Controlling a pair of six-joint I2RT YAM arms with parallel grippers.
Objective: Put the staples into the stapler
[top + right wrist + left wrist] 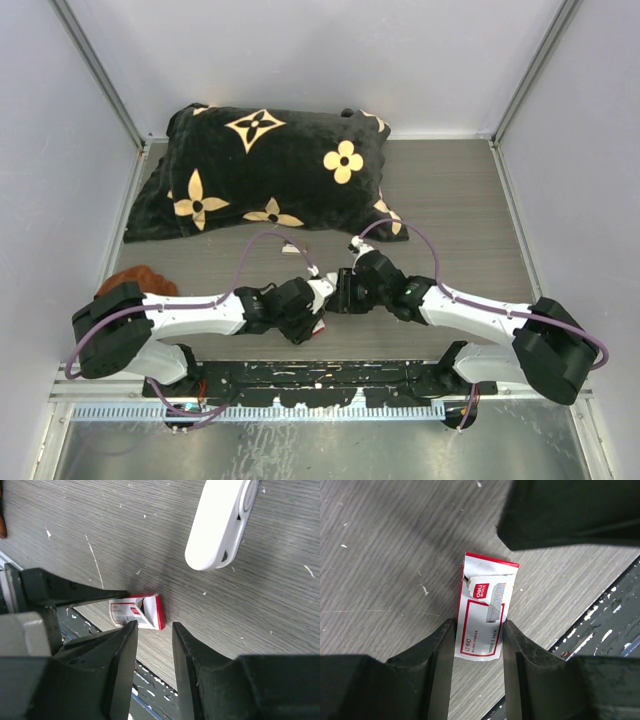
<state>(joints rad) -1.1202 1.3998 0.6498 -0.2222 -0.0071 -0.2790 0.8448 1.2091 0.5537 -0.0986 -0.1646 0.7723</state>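
Red-and-white cardboard fills the middle of the left wrist view: the staple box (482, 615) sits between the two fingers of the left gripper (479, 630), which press on its long sides. This pincer is closed on the box. The torn flap end points away from it, toward the dark body of the right gripper (152, 630). Probably the box is held this way so that the other arm can reach the open end and draw the inner tray out. The staples themselves are not visible; they must be inside.

The right gripper stands narrow, but with a free gap. Only bare table (250, 605) shows between its jaws, so it holds nothing. Its tips are just beside the end of the box, not around it.

The left wrist view gives the print, the flap and the contact of the fingers, but no stapler. The right wrist view shows the white stapler (222, 525) lying on the wood, apart from the box, and it shows the box low over the near edge of the table. Whether the box rests there or is lifted a little, one cannot tell. The top view shows both arms meeting in front of the black pillow (270, 170), but the box is almost hidden under them.
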